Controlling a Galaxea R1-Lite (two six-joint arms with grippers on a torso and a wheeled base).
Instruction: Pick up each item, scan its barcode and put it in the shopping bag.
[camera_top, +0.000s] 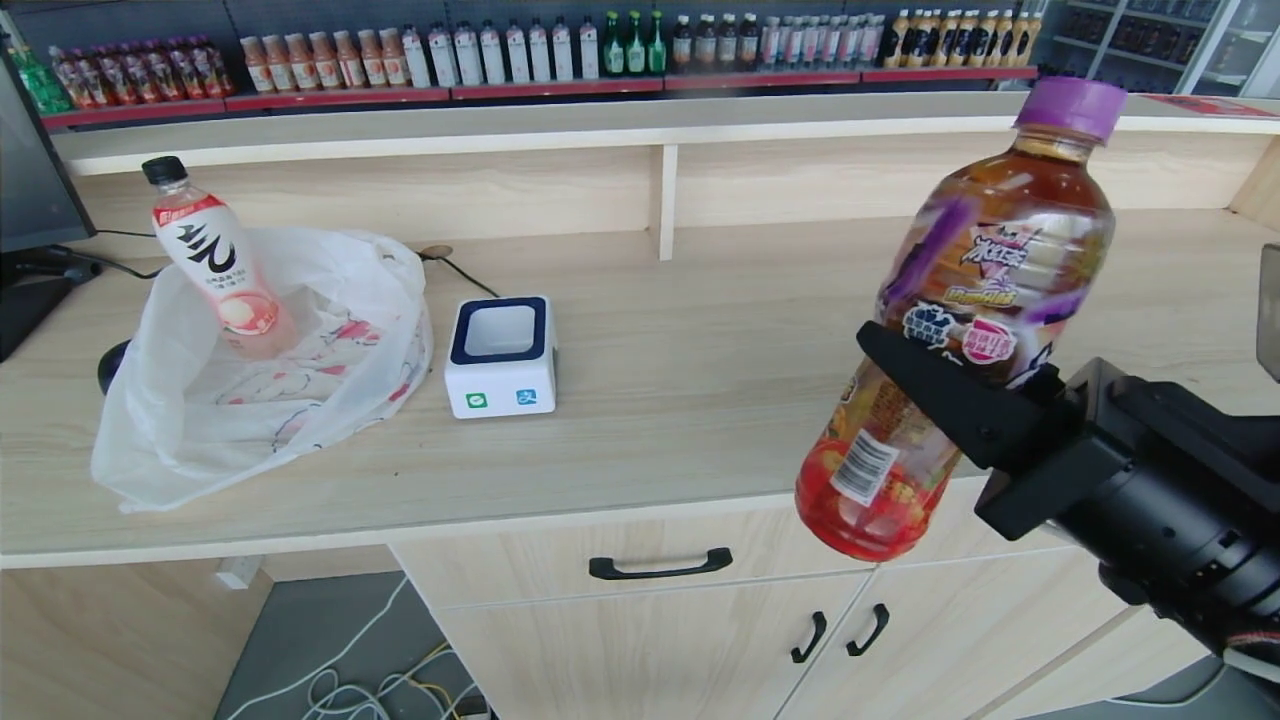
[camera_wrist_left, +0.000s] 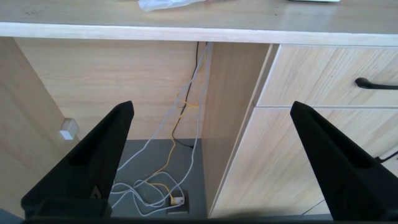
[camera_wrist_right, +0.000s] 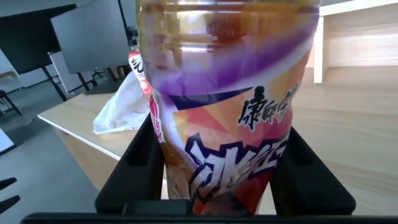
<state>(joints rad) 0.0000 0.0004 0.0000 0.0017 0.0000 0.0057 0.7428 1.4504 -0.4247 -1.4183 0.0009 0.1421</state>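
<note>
**Tea bottle held aloft, scan judged pending**

- Right gripper (camera_top: 925, 405): jaws clenched on the tea bottle (camera_top: 985, 300), 1 black finger across its lower label. The purple cap stands above the jaws and tilts away from them, and the red base hangs below.
- Barcode (camera_top: 862, 467): on the bottle wall just below the jaws, facing the head camera.
- Left gripper (camera_wrist_left: 211, 162): jaws released, nothing between them. Cabinet fronts and floor cables (camera_wrist_left: 168, 155) lie beyond.
- Scanner (camera_top: 500, 355): white box on the counter (camera_top: 700, 330), well apart from the right jaws, on their barcode side.
- Shopping bag (camera_top: 180, 430): slack white plastic beyond the scanner, farther from the jaws, with 1 pink bottle (camera_top: 215, 265) standing in it.

Risks, as judged:
- The bottle is smooth, round and heavy below the grip, so turning the wrist to show the code may let it slide or swivel between the jaws.
- The code faces outward and the scanner window faces up, so a poor angle could give no read.
- The bag mouth droops, so a low entry could snag the plastic or topple the pink bottle.

Hard to make out:
- The far finger sits behind the bottle in the head view.
- The right wrist view cuts off the cap and base.
- How wide the bag mouth stands is unclear.
- A dark object (camera_top: 112, 365) is half hidden behind the bag
</note>
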